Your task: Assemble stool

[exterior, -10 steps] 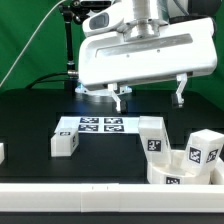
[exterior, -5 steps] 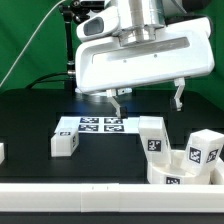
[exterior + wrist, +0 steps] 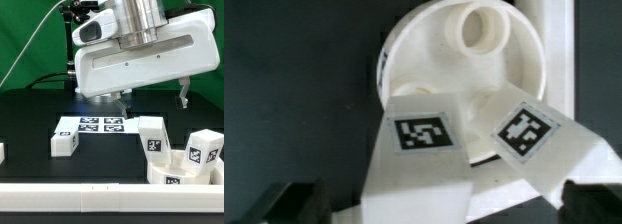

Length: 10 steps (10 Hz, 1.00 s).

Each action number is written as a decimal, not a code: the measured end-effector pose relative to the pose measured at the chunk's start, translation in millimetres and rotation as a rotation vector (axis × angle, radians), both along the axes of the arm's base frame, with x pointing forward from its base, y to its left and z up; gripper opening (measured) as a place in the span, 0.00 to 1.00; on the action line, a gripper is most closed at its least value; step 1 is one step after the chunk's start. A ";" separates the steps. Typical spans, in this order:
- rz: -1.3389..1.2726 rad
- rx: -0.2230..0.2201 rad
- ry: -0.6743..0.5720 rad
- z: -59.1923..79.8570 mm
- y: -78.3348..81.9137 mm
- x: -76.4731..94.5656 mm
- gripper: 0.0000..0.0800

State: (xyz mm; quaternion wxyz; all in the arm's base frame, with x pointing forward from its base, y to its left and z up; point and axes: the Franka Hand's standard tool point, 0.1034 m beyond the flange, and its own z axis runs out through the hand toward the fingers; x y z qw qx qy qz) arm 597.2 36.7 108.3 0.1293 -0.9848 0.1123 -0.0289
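Note:
The white stool seat (image 3: 166, 170) lies at the front on the exterior view's right, partly cut off by the frame. Two white block legs stand in it. A third leg (image 3: 65, 143) lies further to the left. My gripper (image 3: 154, 98) hangs open and empty behind the standing legs, fingertips near the height of their tops. In the wrist view the round seat (image 3: 464, 70) lies beyond two tagged legs (image 3: 425, 160) (image 3: 541, 135). My dark fingertips (image 3: 292, 203) flank them, apart from both.
The marker board (image 3: 96, 125) lies flat in the middle of the black table. A long white rail (image 3: 70, 194) runs along the front edge. Another white part (image 3: 1, 152) shows at the left edge. A green backdrop stands behind.
The gripper has shifted a little to the exterior view's right and tilted, its body now filling more of the frame. The parts on the table have not moved.

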 end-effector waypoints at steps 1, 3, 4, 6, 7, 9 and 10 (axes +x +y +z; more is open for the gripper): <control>0.093 -0.024 -0.032 -1.1 -3.6 2.0 0.81; 0.296 -0.092 -0.091 -0.2 -6.6 7.9 0.81; 0.416 -0.117 -0.109 -1.0 -4.1 8.5 0.81; 0.515 -0.128 -0.129 -1.7 -6.3 8.2 0.81; 0.588 -0.138 -0.143 -1.9 -7.0 8.1 0.81; 0.777 -0.163 -0.175 -1.9 -4.1 8.1 0.81; 0.844 -0.171 -0.185 -2.3 0.3 8.6 0.81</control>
